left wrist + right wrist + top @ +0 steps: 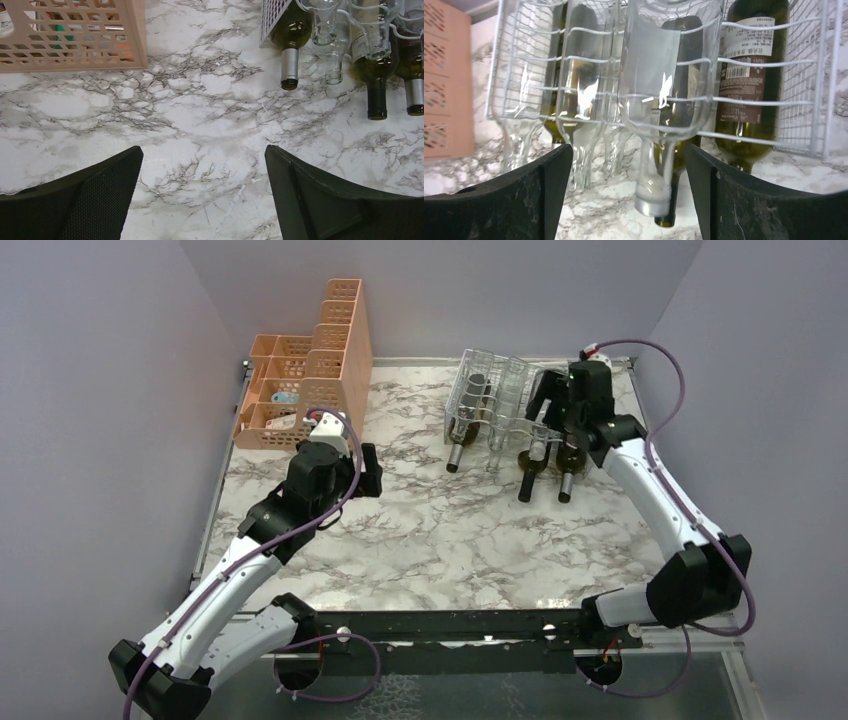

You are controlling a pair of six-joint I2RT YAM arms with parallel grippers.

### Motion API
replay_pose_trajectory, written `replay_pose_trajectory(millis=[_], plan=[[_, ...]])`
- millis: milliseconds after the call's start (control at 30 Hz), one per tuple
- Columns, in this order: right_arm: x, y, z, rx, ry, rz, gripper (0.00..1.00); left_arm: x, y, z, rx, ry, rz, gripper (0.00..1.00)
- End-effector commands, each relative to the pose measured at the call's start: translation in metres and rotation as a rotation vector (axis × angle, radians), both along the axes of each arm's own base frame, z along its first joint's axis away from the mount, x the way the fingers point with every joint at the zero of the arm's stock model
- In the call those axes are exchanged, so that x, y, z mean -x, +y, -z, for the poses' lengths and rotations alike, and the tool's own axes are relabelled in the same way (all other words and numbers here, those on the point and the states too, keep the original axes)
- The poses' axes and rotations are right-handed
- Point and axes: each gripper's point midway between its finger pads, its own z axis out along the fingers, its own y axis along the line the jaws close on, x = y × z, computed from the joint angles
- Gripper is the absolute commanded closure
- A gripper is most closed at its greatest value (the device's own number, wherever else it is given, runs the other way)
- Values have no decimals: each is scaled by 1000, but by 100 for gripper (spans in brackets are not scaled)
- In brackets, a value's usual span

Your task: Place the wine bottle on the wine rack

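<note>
The silvery wire wine rack [470, 390] stands at the back of the marble table and holds several bottles lying with their necks toward me. In the right wrist view a clear glass wine bottle [659, 75] lies in an upper cradle of the wine rack [804, 75]. Its silver-capped neck hangs out between the fingers of my right gripper [628, 150], which is open and not touching it. From above, the right gripper [548, 412] sits at the rack's right front. My left gripper [370, 470] [202, 150] is open over bare marble, left of the rack, holding nothing.
A peach perforated organizer [310, 370] stands at the back left, close behind the left arm. Dark green bottles [749, 75] fill the lower cradles, their necks [527, 480] sticking out over the table. Side walls close in the table on both sides.
</note>
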Motion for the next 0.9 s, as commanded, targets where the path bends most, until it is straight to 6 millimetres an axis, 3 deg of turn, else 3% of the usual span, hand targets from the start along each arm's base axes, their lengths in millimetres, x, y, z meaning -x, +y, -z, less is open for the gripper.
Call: replay_pose_trajectory(millis=[0, 133, 300, 467, 600, 867], plan=[[29, 0, -16, -58, -53, -24, 15, 3, -7, -12, 5, -6, 49, 1], [67, -2, -9, -70, -38, -65, 15, 6, -7, -19, 19, -32, 58, 1], [115, -22, -3, -56, -15, -11, 15, 9, 1, -40, 29, -100, 47, 1], [158, -42, -15, -48, -32, 43, 14, 16, 8, -65, 33, -170, 54, 1], [189, -57, -43, -39, -112, 66, 13, 26, 15, -93, 40, -236, 67, 1], [244, -85, -137, -21, -396, 93, 10, 55, 38, -168, 79, -420, 71, 1]])
